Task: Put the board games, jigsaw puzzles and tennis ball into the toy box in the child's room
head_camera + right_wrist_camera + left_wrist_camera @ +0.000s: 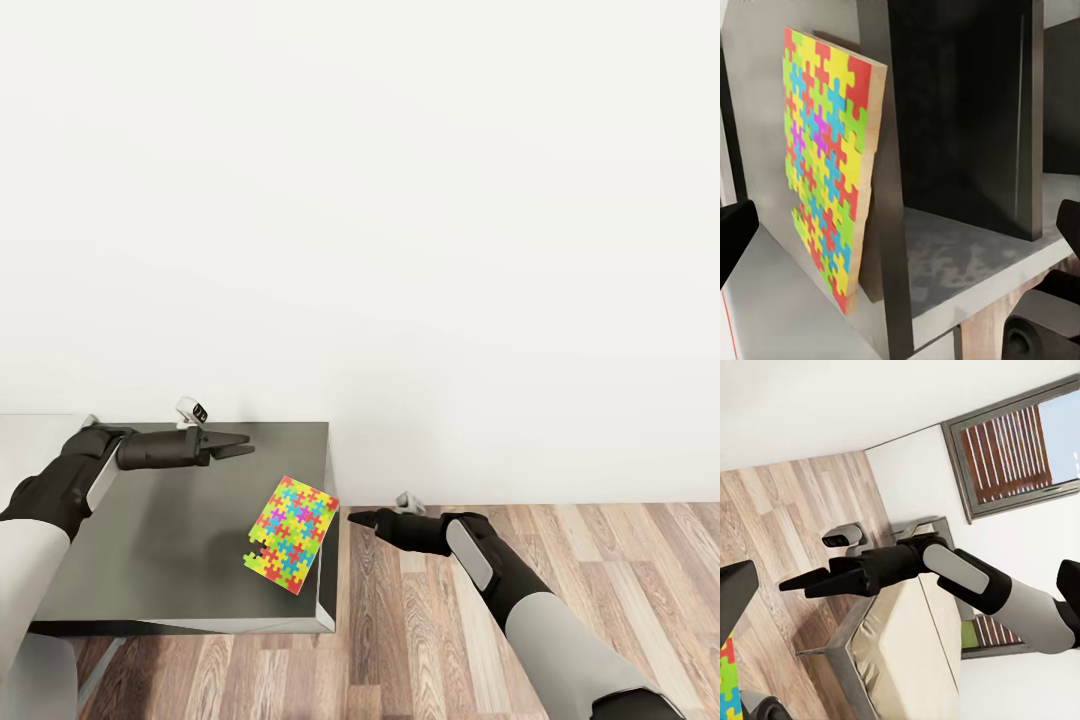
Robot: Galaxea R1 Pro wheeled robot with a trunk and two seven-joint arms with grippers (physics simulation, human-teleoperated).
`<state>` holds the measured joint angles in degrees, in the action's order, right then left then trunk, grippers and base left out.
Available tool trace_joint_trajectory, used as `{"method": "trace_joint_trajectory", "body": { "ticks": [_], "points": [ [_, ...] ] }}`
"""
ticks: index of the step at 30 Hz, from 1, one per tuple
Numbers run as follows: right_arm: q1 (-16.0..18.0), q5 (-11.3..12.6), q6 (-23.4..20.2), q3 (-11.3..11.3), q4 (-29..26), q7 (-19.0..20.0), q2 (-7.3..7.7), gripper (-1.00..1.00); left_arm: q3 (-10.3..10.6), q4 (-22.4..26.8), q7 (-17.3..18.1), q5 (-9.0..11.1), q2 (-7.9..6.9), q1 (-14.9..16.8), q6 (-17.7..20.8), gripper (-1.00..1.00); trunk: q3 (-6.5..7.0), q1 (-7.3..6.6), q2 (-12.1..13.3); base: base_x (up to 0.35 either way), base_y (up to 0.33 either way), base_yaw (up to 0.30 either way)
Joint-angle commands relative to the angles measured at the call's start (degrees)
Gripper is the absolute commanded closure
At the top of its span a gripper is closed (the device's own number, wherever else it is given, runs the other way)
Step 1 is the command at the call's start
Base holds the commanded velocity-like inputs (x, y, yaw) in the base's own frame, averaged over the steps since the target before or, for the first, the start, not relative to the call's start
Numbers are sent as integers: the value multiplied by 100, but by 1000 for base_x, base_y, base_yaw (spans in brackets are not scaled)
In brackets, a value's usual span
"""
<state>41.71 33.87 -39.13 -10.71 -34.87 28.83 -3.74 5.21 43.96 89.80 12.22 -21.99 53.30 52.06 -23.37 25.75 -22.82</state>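
Dark table [150, 540] bears jigsaw puzzle [291, 535] beside right end effector [358, 518], fingers wide open.

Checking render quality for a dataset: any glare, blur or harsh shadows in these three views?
Head view: flat even light, blank white wall, jigsaw puzzle sharp. Left wrist view: sharp, bright window. Right wrist view: dark recess under the table, no glare.

A dark grey table [180, 540] stands against the white wall on a wood-plank floor [560, 610]; one jigsaw puzzle [291, 534] lies at its right edge, seemingly overhanging slightly
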Motion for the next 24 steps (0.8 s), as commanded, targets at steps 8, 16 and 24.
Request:
{"method": "trace_joint_trajectory", "body": {
  "ticks": [8, 16, 24],
  "points": [
    [4, 2, -19, -10, -3, 3, 0, -100, 24, -1, 20, 17, -5, 5, 58, -100, -9, 3, -10, 0, 0, 140],
    [4, -2, -10, -3, -3, 1, 5, -100, 24, -1, 20, 17, -2, 5, 58, -100, -9, 3, -10, 0, 0, 118],
    [4, -3, -14, -10, -3, 7, 4, -100, 24, -1, 20, 17, -3, 5, 58, -100, -9, 3, -10, 0, 0, 13]
  ]
}}
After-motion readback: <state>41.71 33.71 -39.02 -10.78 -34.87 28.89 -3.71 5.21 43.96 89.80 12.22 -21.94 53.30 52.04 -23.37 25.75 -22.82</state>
